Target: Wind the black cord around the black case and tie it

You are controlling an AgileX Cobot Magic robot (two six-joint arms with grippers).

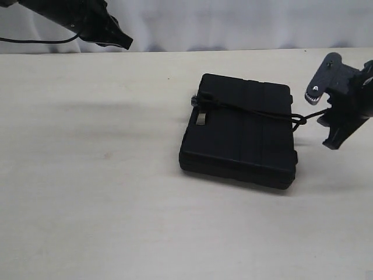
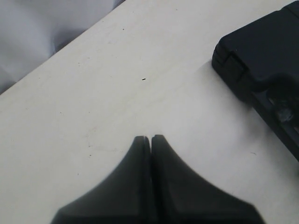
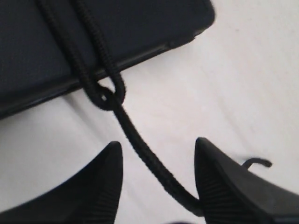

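Black case (image 1: 242, 128) flat on white table (image 1: 87, 175), right of centre. Black cord (image 1: 256, 111) across its top, hitched on itself just off the edge facing right gripper (image 3: 159, 144). Tail loose between those spread jaws, unclamped. Left gripper (image 2: 150, 137) pressed together, far left, well apart from case.

case (image 1: 239, 131): on the counter (image 1: 87, 204), right of centre
cord (image 1: 256, 111): over the case's top, trailing off its right edge, between the right gripper (image 1: 324, 116) jaws
left gripper (image 1: 125, 41): back left, well apart
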